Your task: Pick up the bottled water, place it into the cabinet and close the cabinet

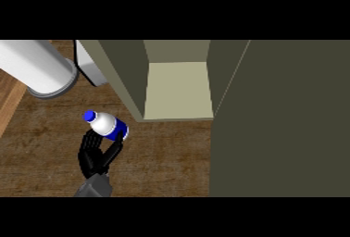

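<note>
Black fingers of the left hand (96,155) rise from the lower left of the frame and curl round the base of the bottled water (108,125), so the hand is grasping it; the right hand shows nowhere. The bottle sits directly beyond the fingertips, left of the frame's centre, over the wooden counter (164,157), its long axis tilted with the blue cap toward the upper left. Its body is white with a blue label band at the lower end, where the fingers meet it. Just beyond and to the right lies the open cabinet (178,88), its pale inner floor in the upper centre, so I judge the coming move runs up and right. The dark cabinet door (287,120) fills the frame's right side. A white cylinder (37,67) lies at upper left.
</note>
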